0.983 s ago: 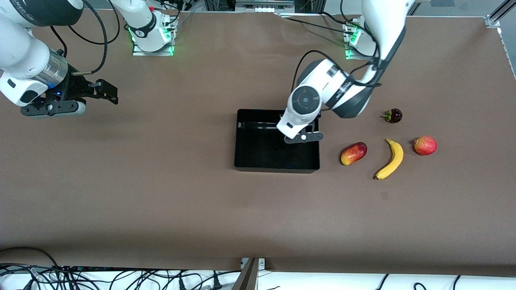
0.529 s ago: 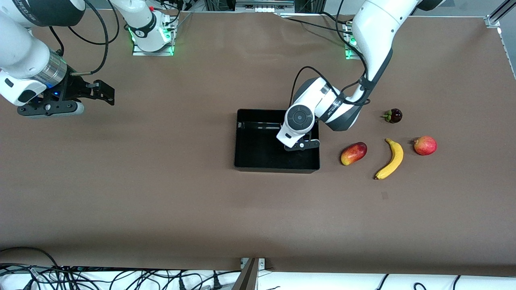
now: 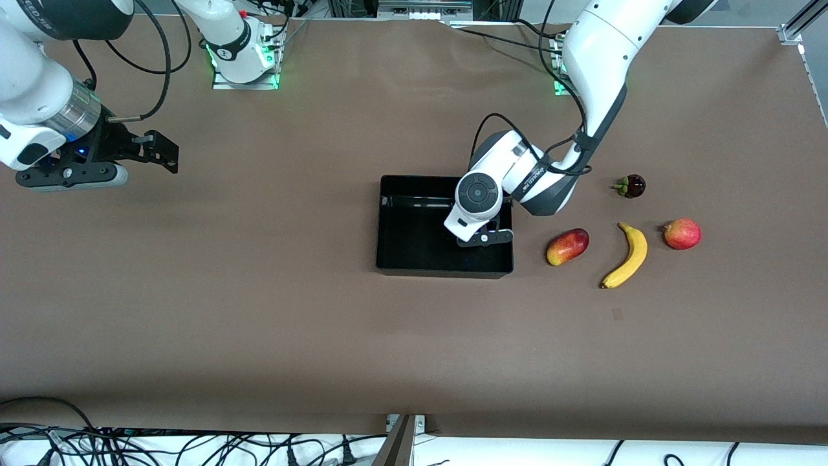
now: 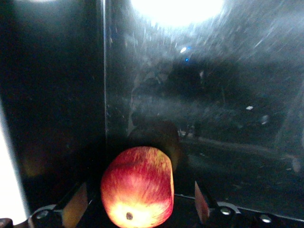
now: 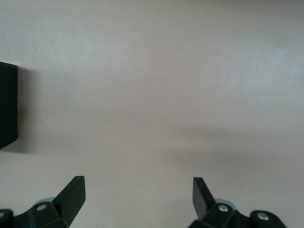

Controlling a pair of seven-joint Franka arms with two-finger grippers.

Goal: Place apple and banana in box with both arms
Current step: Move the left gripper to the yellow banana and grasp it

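The left gripper [image 3: 484, 238] is down inside the box [image 3: 414, 259], at the end of it toward the left arm's end of the table. In the left wrist view its fingers [image 4: 75, 205] stand spread wide, one on each side of the apple [image 4: 137, 187], and neither pad clearly touches the fruit; the apple sits in the box near an inside corner, its streaked red and yellow skin mirrored in the glossy black wall. In the front view the apple itself is hidden under the left arm's wrist.

The box lies near the middle of the table [image 3: 259, 310]. Beside it, toward the left arm's end, lies an oblong red and yellow mango-like fruit [image 3: 567, 246]. Next along is the banana [image 3: 628, 255], flat on the table and well apart from the box, its curved length running toward the front camera. Just past the banana sits a round red fruit [image 3: 682, 233], and a small dark purple fruit [image 3: 631, 186] rests farther from the front camera than the banana.

The right gripper [image 3: 139, 150] waits above bare table at the right arm's end, well apart from the box. Its fingers [image 5: 71, 194] are parted with nothing between them.
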